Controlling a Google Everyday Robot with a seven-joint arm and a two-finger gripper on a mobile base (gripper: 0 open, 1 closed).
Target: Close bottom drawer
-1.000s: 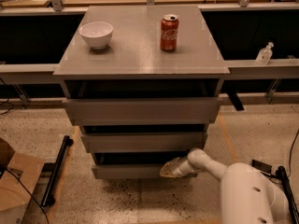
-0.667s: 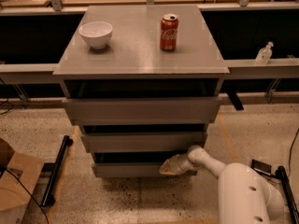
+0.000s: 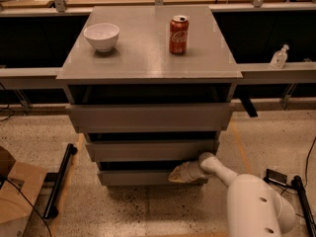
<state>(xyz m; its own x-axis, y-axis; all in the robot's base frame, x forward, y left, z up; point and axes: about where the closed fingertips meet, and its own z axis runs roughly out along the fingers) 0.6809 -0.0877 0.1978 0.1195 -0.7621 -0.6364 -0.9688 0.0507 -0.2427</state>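
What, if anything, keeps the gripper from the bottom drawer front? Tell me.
Probably nothing, so yes: the gripper sits at the bottom drawer front, right of centre, with no object between.

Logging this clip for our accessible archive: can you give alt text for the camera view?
The robot's gripper sits low at the right part of the bottom drawer, the lowest of three grey drawer fronts in a cabinet. On the cabinet top stand a white bowl and a red soda can.

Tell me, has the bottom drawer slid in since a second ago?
Yes; the bottom drawer has slid in a little under the middle drawer, and the gripper is at its right part.
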